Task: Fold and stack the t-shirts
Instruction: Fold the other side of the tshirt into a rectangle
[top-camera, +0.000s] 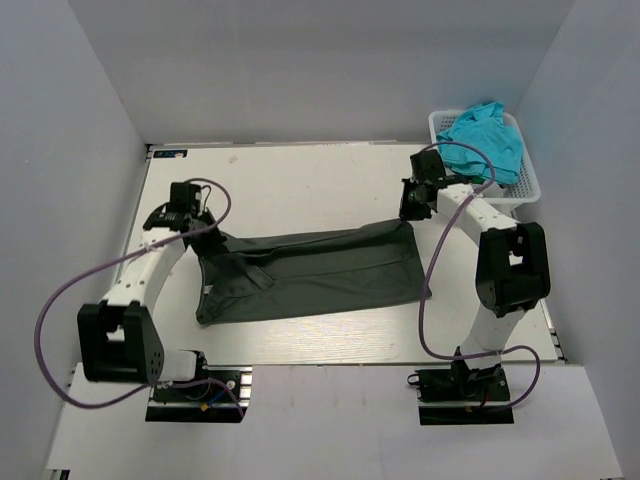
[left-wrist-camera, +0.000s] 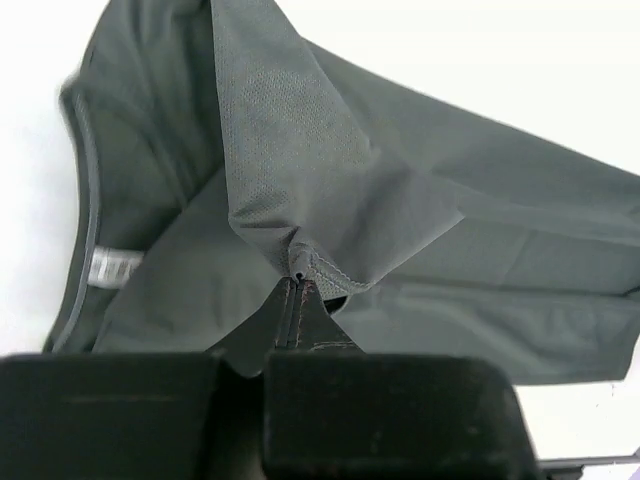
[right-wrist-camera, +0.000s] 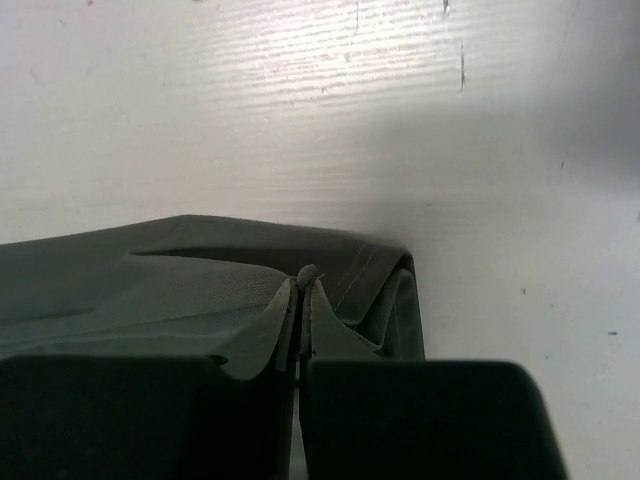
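Top external view: left gripper (top-camera: 205, 235) and right gripper (top-camera: 410, 215) each pinch a far corner of the grey tee (top-camera: 310, 275), spread left of the basket (top-camera: 530, 185). Both bites look like just a bit of hem, so I'd guess an uneven pull slips one free or bunches it. Arms reach forward, wrists low, right one near the basket, left well away.
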